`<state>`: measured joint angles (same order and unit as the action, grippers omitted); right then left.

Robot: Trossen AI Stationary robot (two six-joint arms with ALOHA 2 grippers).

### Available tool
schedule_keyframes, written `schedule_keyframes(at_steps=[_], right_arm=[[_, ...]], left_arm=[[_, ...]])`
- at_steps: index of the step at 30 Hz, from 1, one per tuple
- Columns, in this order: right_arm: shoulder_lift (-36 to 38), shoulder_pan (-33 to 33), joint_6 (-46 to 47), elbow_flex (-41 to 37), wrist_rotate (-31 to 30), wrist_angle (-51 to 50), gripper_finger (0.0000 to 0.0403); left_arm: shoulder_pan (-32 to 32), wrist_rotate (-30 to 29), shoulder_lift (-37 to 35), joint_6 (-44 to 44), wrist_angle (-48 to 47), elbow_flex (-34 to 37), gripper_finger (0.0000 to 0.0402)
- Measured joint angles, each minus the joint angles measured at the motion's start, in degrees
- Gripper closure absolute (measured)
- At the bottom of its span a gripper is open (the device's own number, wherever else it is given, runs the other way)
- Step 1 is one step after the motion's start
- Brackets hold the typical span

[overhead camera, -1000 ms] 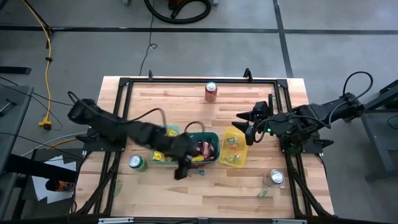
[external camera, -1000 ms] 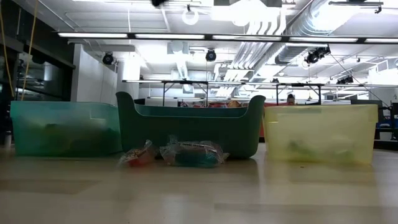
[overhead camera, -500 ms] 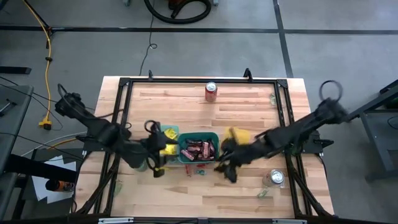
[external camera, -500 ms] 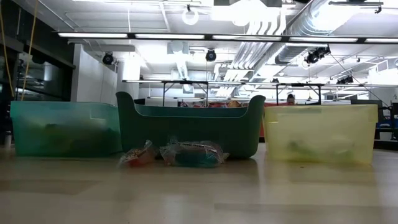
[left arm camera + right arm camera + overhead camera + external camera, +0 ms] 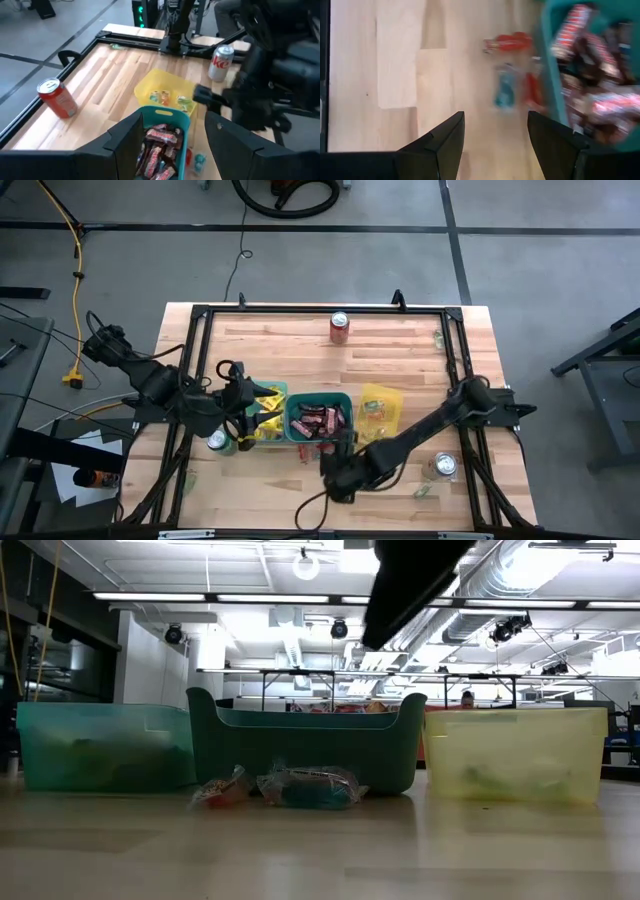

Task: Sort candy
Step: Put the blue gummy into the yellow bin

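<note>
The right gripper (image 5: 335,476) hangs over the wooden desk (image 5: 280,490) near its front edge, fingers spread wide and empty, just in front of the teal bin (image 5: 319,420). A few loose candies (image 5: 512,85) in red and blue-green wrappers lie on the desk beside that bin, ahead of the gripper. Dark red candy bars (image 5: 157,150) fill the teal bin, and small green-wrapped sweets (image 5: 170,98) sit in the yellow bin (image 5: 150,82) beside it. The left gripper (image 5: 243,402) hovers over the left-hand bin, fingers apart and holding nothing.
</note>
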<state>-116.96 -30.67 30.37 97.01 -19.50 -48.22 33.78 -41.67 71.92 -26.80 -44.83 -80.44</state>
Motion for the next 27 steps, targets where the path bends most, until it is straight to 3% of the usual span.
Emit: schedule_keyframes(at_steps=[13,24,27], right_arm=[[-12.12,1.91,1.36,3.12,1.64,9.84,0.019],[-12.28,3.36,5.55,3.08,1.31,7.58,0.0192],[-12.32,3.34,5.62,3.08,1.5,5.89,0.0212]], left_arm=[[-0.04,0.06,-0.53,0.43,-1.54,0.0,0.02],[0.2,0.4,-1.12,0.41,-1.63,0.0,0.02],[0.17,0.39,-1.16,0.39,-1.61,0.0,0.02]])
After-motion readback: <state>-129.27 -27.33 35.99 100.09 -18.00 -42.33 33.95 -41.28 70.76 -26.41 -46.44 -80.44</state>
